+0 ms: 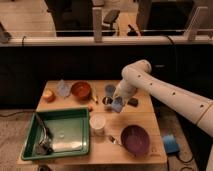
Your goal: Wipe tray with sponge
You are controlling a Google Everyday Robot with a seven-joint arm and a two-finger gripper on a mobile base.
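A single camera looks down from high in front, taking in the whole wooden table (140, 122), gripper (116, 105) mid-frame, green tray (30, 137) lower left.

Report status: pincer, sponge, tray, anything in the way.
Pincer at table centre, right of the tray. Light-blue sponge at its tip. White cup stands between pincer and tray.

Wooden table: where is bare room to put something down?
Wooden table: bare along its right edge, between the purple round bowl and the small dark block. The back row is crowded around the orange bowl and blue cup, where the tool hovers. The large green plastic tray fills the front left.
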